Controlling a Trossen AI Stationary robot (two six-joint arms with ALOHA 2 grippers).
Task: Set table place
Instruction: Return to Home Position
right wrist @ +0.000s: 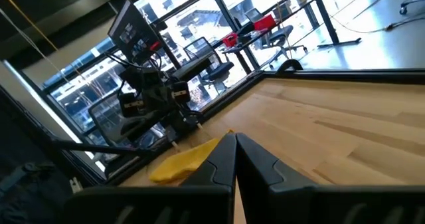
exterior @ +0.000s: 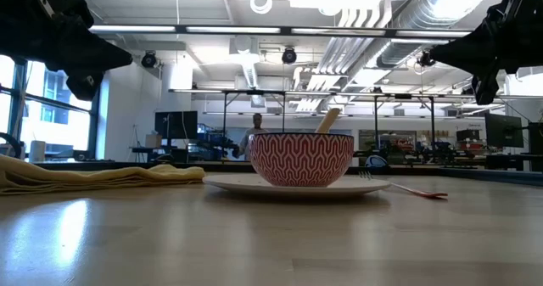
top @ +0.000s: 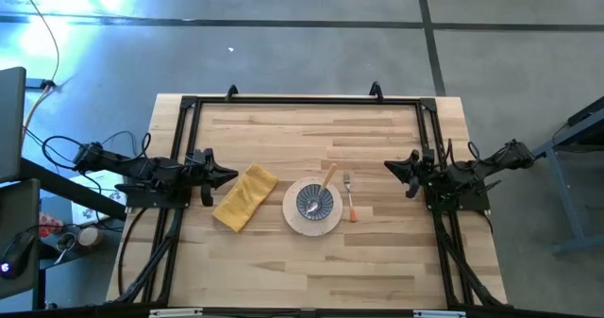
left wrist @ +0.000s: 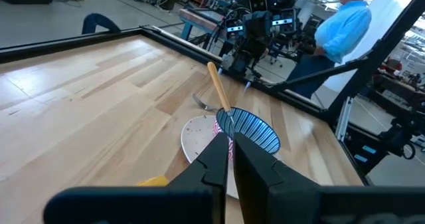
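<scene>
Found all five pieces laid at mid-width on the large rectangular light wooden table (top: 283, 271), between the two arms.

Noted cream round plate (top: 291, 220) as the base of the setting. Noted small round bowl (top: 314, 203), blue-patterned inside and red zigzag outside, standing upright on the plate's middle, presumably so the plate catches spills. Noted yellow-handled metal spoon (top: 327, 178) with its head down in the bowl and its handle leaning on the rim toward the far right, kept from sliding by the bowl wall. Noted orange-handled fork (top: 349, 197) flat on the wood just beside the plate's right edge, tines toward the far side; cannot tell whether touching the rim. Noted folded mustard-yellow cloth napkin (top: 244, 197) lying aslant just left of the plate, apart from it.

Found left gripper (top: 226, 176) by the left rail, raised off the top, tips close to the napkin's far corner, fingers all but together, only a slit between, gripping nothing. Found right gripper (top: 392, 167) by the right rail, raised likewise, well apart from the fork, fingers pressed together, empty.

Judged setting complete; judged both arms at or near rest posts, clear of the crockery so nothing is knocked.
</scene>
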